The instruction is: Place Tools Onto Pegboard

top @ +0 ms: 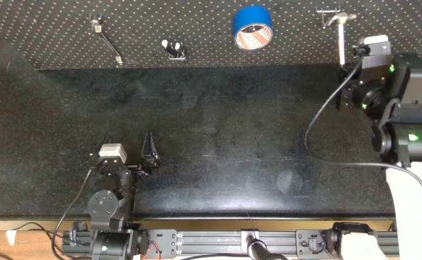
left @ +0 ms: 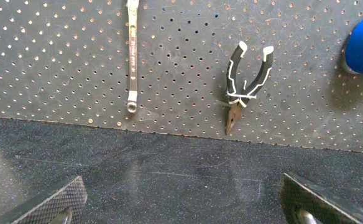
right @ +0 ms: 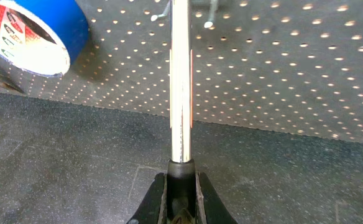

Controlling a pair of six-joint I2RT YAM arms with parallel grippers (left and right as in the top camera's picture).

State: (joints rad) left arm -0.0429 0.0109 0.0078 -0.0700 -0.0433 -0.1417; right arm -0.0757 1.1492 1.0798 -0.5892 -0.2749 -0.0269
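A hammer (top: 339, 37) stands upright against the pegboard (top: 52, 36) at the far right, its head up by two metal hooks (top: 325, 10). My right gripper (top: 350, 68) is shut on the hammer's black grip (right: 180, 180), and the chrome shaft (right: 180, 87) rises from its fingers. A wrench (left: 132, 56), black-and-white pliers (left: 247, 81) and a roll of blue tape (top: 253, 29) hang on the board. My left gripper (top: 130, 146) is held well above the black mat at the front left. It is open with nothing between its fingers (left: 51, 202).
The black mat (top: 225, 130) runs from the pegboard's foot to the table's front edge. A black cable (top: 319, 119) loops from the right arm over the mat's right side. The tape roll (right: 26, 37) hangs well to the left of the hammer's shaft.
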